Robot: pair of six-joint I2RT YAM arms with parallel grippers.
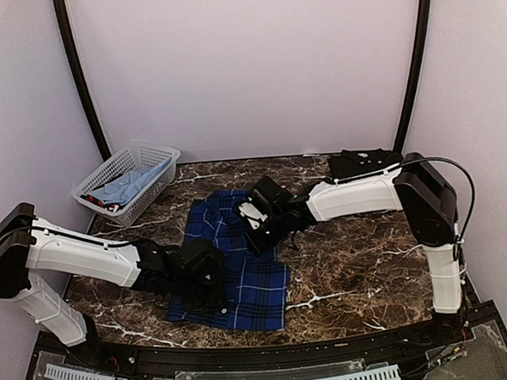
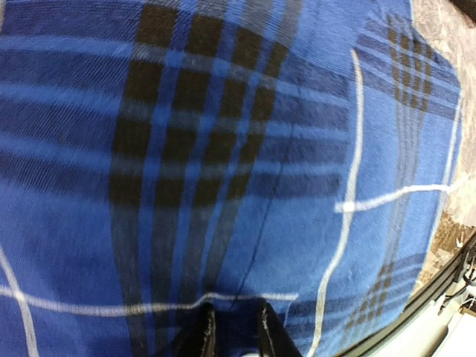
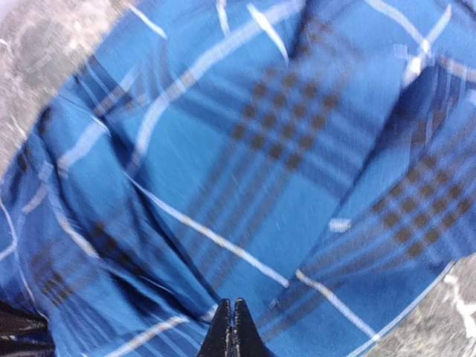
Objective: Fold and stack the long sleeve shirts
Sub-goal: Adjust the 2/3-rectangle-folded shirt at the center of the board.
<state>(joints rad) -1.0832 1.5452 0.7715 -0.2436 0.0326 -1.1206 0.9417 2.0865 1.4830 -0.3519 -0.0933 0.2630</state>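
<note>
The plaid shirt (image 1: pixel 241 272) lies flattened at the middle of the marble table (image 1: pixel 361 252), running from 12 to 6 o'clock. Only the top view shows the rest. The black shirt (image 1: pixel 364 161) is bunched at 1 o'clock near the back wall, well apart from the plaid one. The white basket (image 1: pixel 128 182) sits at 10 o'clock with pale blue cloth in it.

From above, the left claw (image 1: pixel 212 283) is down on the plaid shirt's 8 o'clock part, but its tips are hidden there under the wrist. The left wrist view shows them: two dark fingers (image 2: pixel 204 331) a little apart at 6 o'clock of the frame, with plaid cloth filling the narrow gap. I cannot tell whether they pinch it. That view also catches a strip of marble at 1 o'clock and the table's dark front rail (image 2: pixel 439 286) at 4 o'clock.

The right claw (image 1: pixel 254 226) is at the shirt's 1 o'clock corner. In the right wrist view its fingertips (image 3: pixel 233 316) are pressed together against rumpled plaid. The top view does not show those folds. It is unclear whether any cloth is caught between the tips. Marble shows at 10 and 5 o'clock.
</note>
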